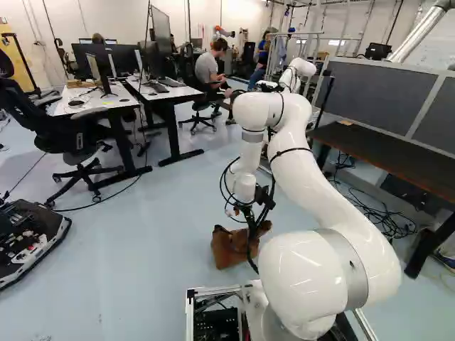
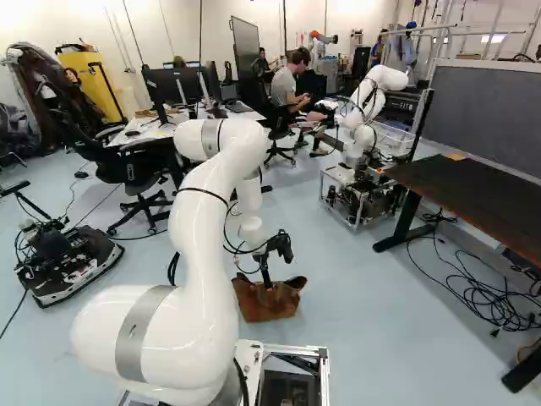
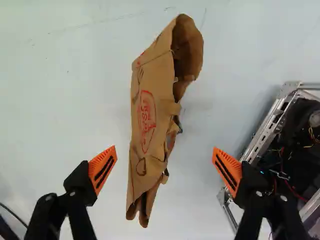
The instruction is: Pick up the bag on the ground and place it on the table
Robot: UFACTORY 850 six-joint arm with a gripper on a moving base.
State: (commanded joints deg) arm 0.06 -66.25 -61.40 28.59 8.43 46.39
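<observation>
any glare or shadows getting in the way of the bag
left base view: bright highlights on the arm's glossy white shell, none washing out the bag; right base view: the shell shines too, bag free of glare; wrist view: soft shadow on the floor along the base's metal frame, bag's open mouth darker inside

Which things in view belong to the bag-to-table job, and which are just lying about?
Job:
- brown bag on the floor
- gripper, open over it
- dark table at the right of the right base view, probably the target

Not job:
- white desks
- black office chair
- floor cables
- another robot
</observation>
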